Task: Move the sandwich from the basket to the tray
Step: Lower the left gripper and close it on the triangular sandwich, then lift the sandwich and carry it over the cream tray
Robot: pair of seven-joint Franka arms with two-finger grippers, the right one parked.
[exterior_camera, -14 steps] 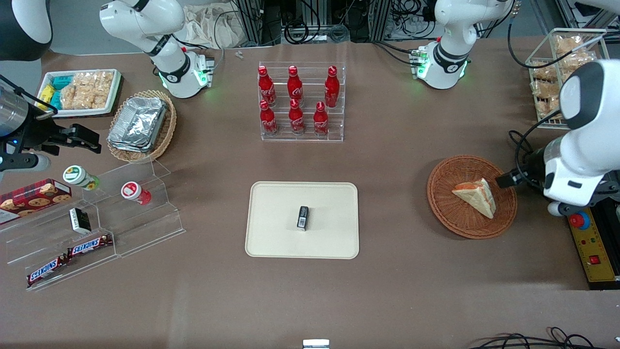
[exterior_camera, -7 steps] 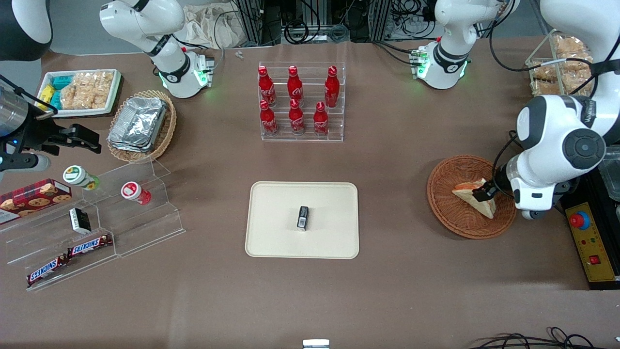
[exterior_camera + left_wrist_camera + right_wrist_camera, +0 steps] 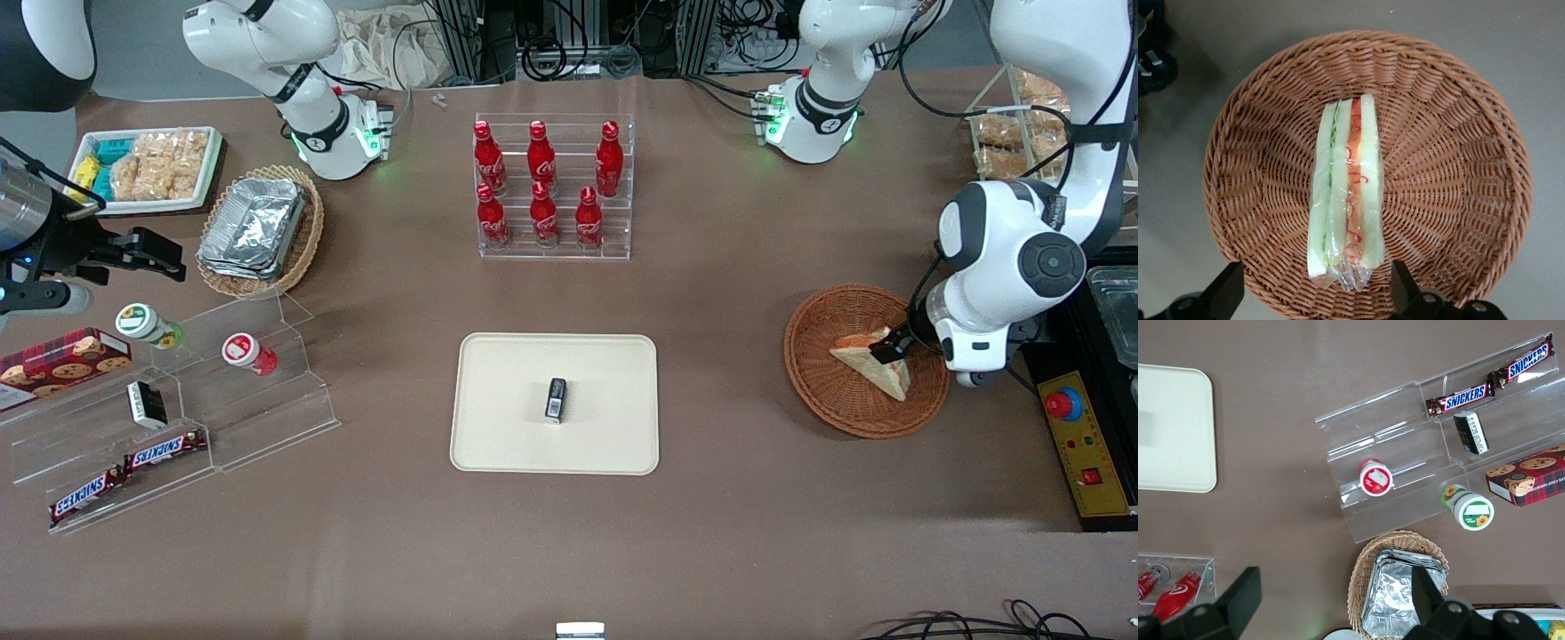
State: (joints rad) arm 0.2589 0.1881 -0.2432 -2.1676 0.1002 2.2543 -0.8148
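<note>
The sandwich [image 3: 864, 364] [image 3: 1346, 193], a plastic-wrapped wedge of white bread with red and green filling, lies in the round reddish-brown basket [image 3: 811, 384] [image 3: 1451, 173] toward the working arm's end of the table. My gripper [image 3: 890, 348] [image 3: 1315, 285] hangs just above the sandwich's wide end. It is open, and its dark fingers [image 3: 1228, 288] are still above that end, not yet down around it. The cream tray [image 3: 507, 436] lies mid-table with a small black packet [image 3: 556, 398] on it.
A clear rack of red bottles [image 3: 551, 191] stands farther from the front camera than the tray. Toward the parked arm's end are stepped acrylic shelves with snacks [image 3: 178, 418] and an oval basket of foil containers [image 3: 258, 229]. A yellow control box [image 3: 1080, 444] sits beside the round basket.
My arm swung in over the round basket and brought the gripper down to hover above the sandwich's wide end. Over the last half second it only shifted slightly. The sandwich has not moved.
</note>
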